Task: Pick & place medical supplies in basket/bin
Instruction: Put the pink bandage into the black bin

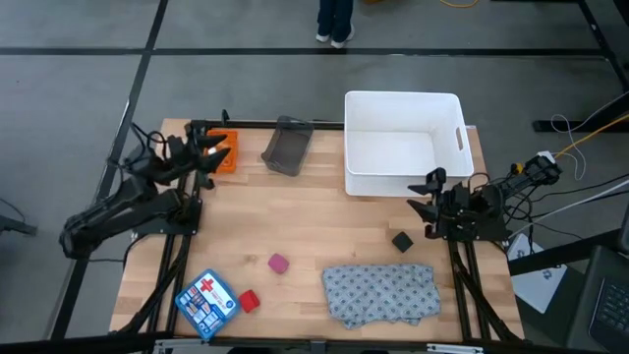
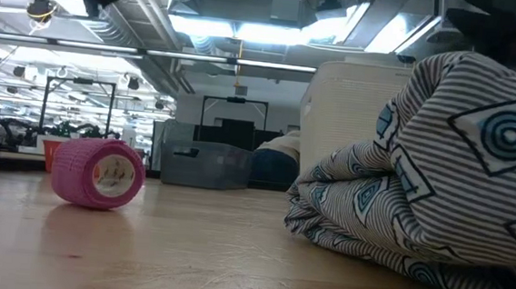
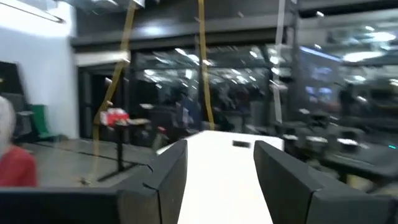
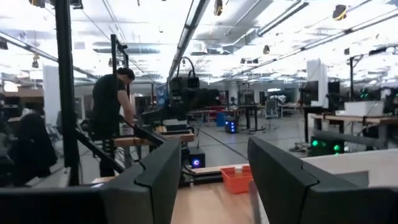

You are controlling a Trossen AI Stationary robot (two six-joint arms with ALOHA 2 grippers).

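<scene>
High view: you have one pink roll (image 1: 279, 263), one red block (image 1: 249, 301), one black block (image 1: 401, 241).
Cloth (image 1: 381, 292): one, long axis across the bench (image 1: 314, 221).
Left gripper (image 1: 210, 149): released, empty.
Right gripper (image 1: 429, 205): released, empty.

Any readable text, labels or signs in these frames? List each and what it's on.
No words can be read anywhere.
Red cross sign: on the blue and white packet at the table's front left; its print is too small to read.
Pink roll: a blurred mark on its end face, not readable.
White bin, grey cloth: no text, only pattern on the cloth.

Cloth (image 1: 381, 292) near front edge, bin (image 1: 402, 143) behind it, roll (image 1: 278, 263) to its left.
</scene>
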